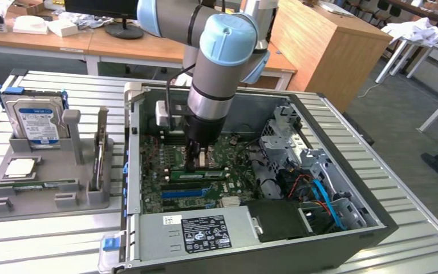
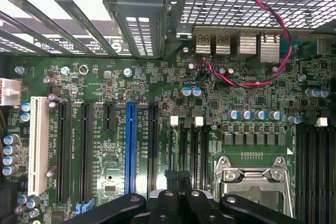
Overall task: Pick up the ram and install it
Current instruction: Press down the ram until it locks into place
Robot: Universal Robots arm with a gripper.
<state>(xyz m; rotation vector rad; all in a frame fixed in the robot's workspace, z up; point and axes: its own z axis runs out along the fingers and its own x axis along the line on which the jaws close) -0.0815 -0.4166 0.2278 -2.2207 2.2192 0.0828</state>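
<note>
judging by how things lie, the install step is in hand, not the pick-up. the pincer (image 1: pixel 198 164) stands upright inside the open case (image 1: pixel 371 228), low over the motherboard (image 2: pixel 252 103), and its black fingers (image 2: pixel 169 178) are clenched together with no gap showing between them. in the exterior view the ram (image 1: pixel 203 174), a green stick with a white sticker, lies along the memory slots right at the pincer's tip, on the far side of the blue slot (image 1: pixel 182 193). i cannot tell whether the tip touches the ram's top edge or hangs just above it, nor whether the ram is fully down in its slot.

in the wrist view the clenched tips sit over the narrow dark slots beside the cpu socket (image 2: pixel 252 177), with the white clips (image 2: pixel 174 120) at the slots' far ends. whether those clips are latched cannot be made out.

a second stick (image 1: pixel 36 185) lies in the grey holder (image 1: pixel 21 205) on the bench (image 1: pixel 52 251), at the exterior view's left, well apart from the case and untouched.

so the ram looks placed, and the pincer reads as a pressing tool more than a grasp: clenched on nothing that i can see. seating it calls for force straight down along the stick's edge, kept in line with the slot so the board does not tilt, and even enough that both ends drop and the clips snap in. a push off-centre could leave one end raised.
</note>
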